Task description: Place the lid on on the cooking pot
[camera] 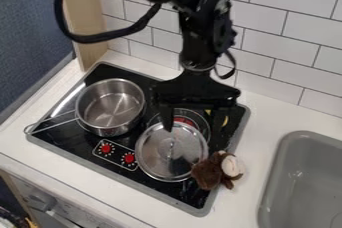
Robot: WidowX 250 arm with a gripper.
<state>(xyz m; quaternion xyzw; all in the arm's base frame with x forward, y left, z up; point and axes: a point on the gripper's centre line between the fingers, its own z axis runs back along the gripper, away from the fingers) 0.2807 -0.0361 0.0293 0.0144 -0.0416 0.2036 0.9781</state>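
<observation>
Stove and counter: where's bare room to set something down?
Bare: counter between stove and sink, right of the toy; a small patch at the stove's near corner. Crowded: mid-stove, with pot, lid and toy close together, tool over the lid's far side.

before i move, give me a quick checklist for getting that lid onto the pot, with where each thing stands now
1. Pot upright and uncovered: ok, it sits on the stove with its top open
2. Lid flat and off the pot: ok, it lies on the stove beside it
3. Gripper open: ok, its fingers are spread
4. Gripper lined up with the lid's handle: cannot tell, one slanted view hides the depth
5. Plush toy well away from the lid: not ok, it is right at the lid's edge
</observation>
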